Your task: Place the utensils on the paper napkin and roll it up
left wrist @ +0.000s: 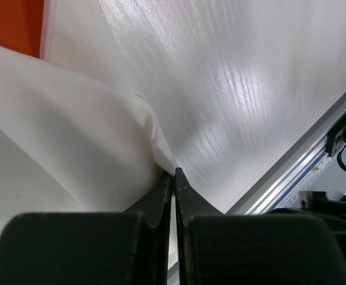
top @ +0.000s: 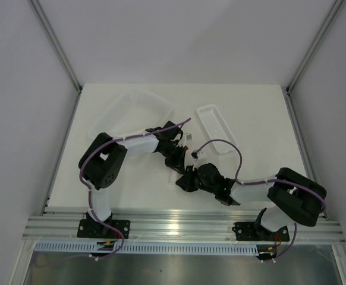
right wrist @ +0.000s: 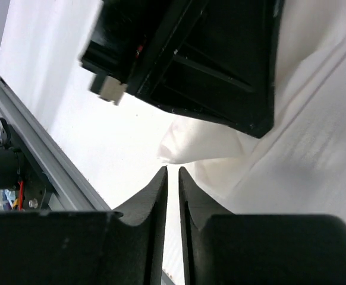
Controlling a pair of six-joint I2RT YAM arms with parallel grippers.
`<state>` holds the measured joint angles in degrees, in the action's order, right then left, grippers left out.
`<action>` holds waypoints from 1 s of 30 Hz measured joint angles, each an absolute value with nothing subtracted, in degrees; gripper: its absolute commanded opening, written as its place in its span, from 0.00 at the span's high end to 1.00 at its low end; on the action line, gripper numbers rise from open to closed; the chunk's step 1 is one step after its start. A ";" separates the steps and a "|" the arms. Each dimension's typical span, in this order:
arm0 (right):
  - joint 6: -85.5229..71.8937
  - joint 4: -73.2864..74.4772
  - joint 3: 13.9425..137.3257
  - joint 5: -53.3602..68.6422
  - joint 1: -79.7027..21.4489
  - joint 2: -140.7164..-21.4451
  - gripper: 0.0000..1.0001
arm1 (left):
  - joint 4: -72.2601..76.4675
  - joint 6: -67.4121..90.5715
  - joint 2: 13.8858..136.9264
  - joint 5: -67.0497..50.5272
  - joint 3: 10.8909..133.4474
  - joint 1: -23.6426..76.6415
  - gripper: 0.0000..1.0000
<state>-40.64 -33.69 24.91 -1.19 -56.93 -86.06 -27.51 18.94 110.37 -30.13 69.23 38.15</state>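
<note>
In the left wrist view the white paper napkin (left wrist: 72,130) lies folded over, and a patch of an orange-red utensil (left wrist: 9,24) shows past its edge at the top left. My left gripper (left wrist: 173,172) is shut, pinching the napkin's folded edge at its tips. From the right wrist, a napkin corner (right wrist: 200,145) hangs out from under the left gripper's black body. My right gripper (right wrist: 173,169) stands just below that corner, its jaws a narrow gap apart with nothing between them. From above, the left gripper (top: 181,161) and right gripper (top: 185,181) meet at mid-table, and the napkin is hard to make out.
A clear plastic container (top: 137,107) and a clear narrow tray (top: 216,127) sit at the back of the white table. The aluminium rail (top: 185,225) runs along the near edge, close to both grippers. White walls enclose the table on the left, right and back.
</note>
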 measured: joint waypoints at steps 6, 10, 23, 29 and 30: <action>-40.25 -25.15 25.08 -3.77 -56.88 -79.50 0.83 | -27.51 18.81 110.37 -29.54 69.23 38.15 0.98; -41.43 -23.57 22.06 -4.27 -56.14 -76.44 0.82 | -27.51 18.81 110.37 -29.54 69.23 38.15 0.98; -46.85 -27.20 17.21 -2.00 -37.82 -77.56 0.73 | -27.53 17.69 110.26 -29.04 69.23 38.37 0.98; -47.48 -31.70 23.73 1.87 -34.70 -88.09 0.62 | -27.49 16.40 109.36 -27.09 69.12 39.59 0.98; -47.68 -32.71 24.88 2.42 -34.70 -89.78 0.58 | -27.49 16.29 109.30 -26.87 69.12 39.77 0.98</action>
<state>-47.68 -32.71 24.88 2.42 -34.70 -89.78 -27.49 16.29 109.30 -26.87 69.12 39.77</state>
